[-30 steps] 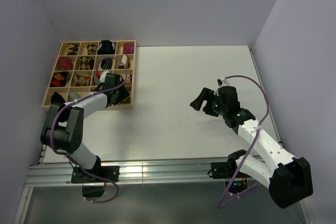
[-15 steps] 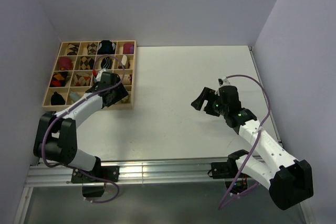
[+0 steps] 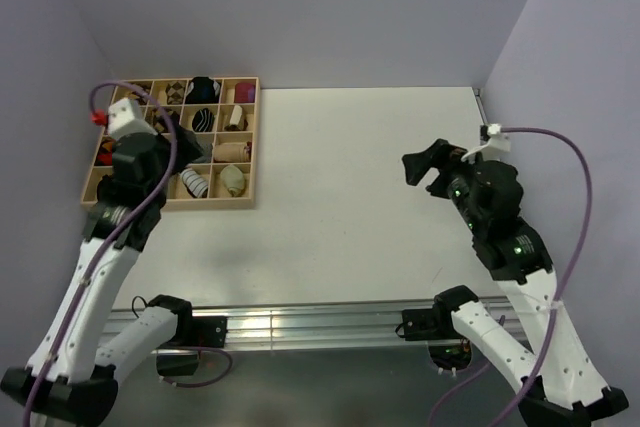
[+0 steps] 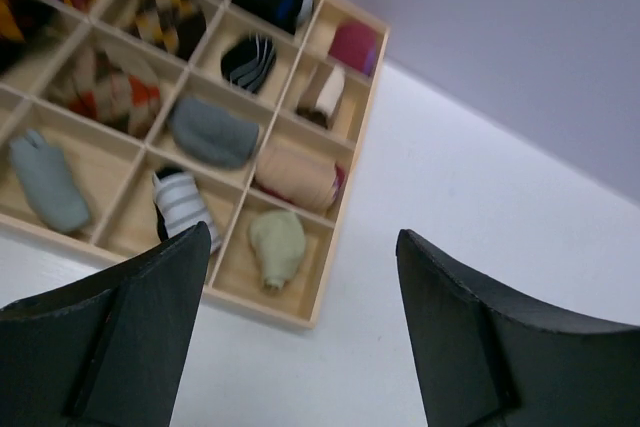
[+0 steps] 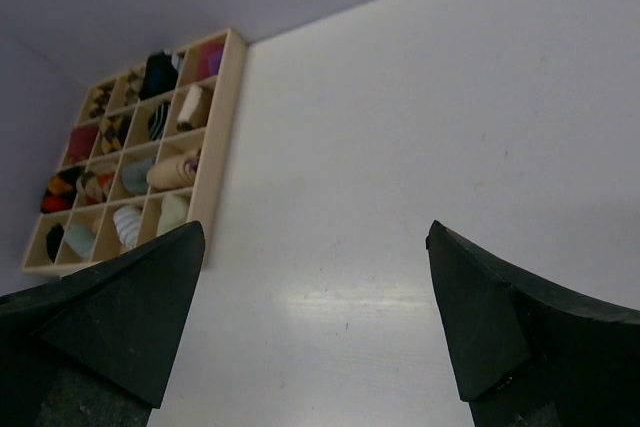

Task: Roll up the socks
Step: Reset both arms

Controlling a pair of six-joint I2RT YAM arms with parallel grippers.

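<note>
Both the left gripper (image 4: 302,247) and the right gripper (image 5: 315,237) hung wide open above the table (image 3: 380,177), holding nothing. The striped sock (image 4: 183,209) and the yellow-green sock (image 4: 277,243) lay side by side in the tray (image 3: 220,203), at its near right corner. With nothing pinning them, I judged that either bundle might loosen and unroll.

Pale lilac walls (image 3: 300,7) close in a white table (image 3: 350,177) on three sides; soft light, seemingly from overhead.
</note>
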